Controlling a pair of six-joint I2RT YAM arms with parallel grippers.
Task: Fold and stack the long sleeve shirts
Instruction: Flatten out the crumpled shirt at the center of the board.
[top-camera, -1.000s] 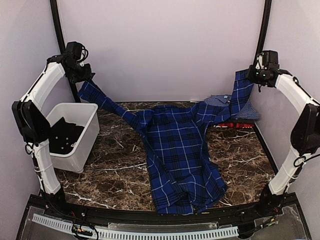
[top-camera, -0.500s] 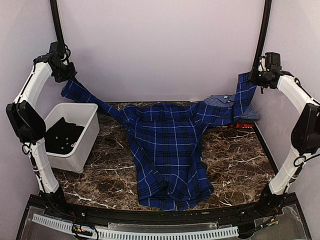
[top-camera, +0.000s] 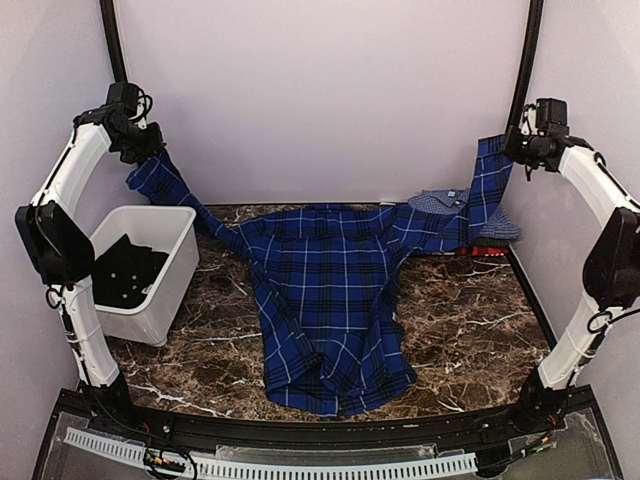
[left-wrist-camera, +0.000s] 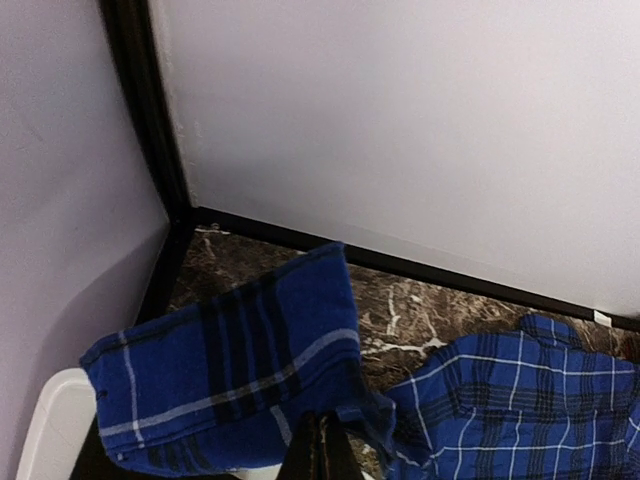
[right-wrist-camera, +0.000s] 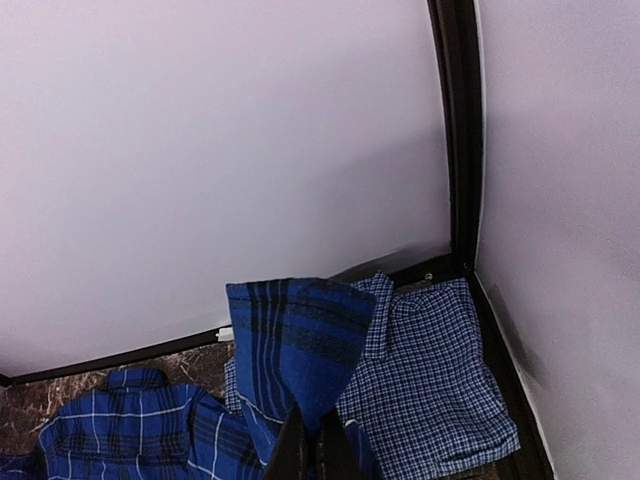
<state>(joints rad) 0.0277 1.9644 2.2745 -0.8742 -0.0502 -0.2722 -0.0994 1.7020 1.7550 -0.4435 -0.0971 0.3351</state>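
The plaid shirt (top-camera: 330, 300) lies on the desk (top-camera: 220, 340), sleeves stretched sideways. Left pincer (top-camera: 143, 152) clamps one cuff, right pincer (top-camera: 513, 150) the other (both held high); the body lies inward, below both.

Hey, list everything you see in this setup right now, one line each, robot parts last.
plaid shirt: one, deep blue with black and white lines, spread mid-table, both sleeves lifted
checked shirt: one, lighter blue, folded, far right corner
red shirt: one, red, under the checked shirt, only an edge showing
bin: one, white, left side of table
dark cloth: one, black, inside the bin
table: one, dark brown marble pattern
left gripper: one, black, raised far left, shut on a plaid sleeve
right gripper: one, black, raised far right, shut on the other sleeve
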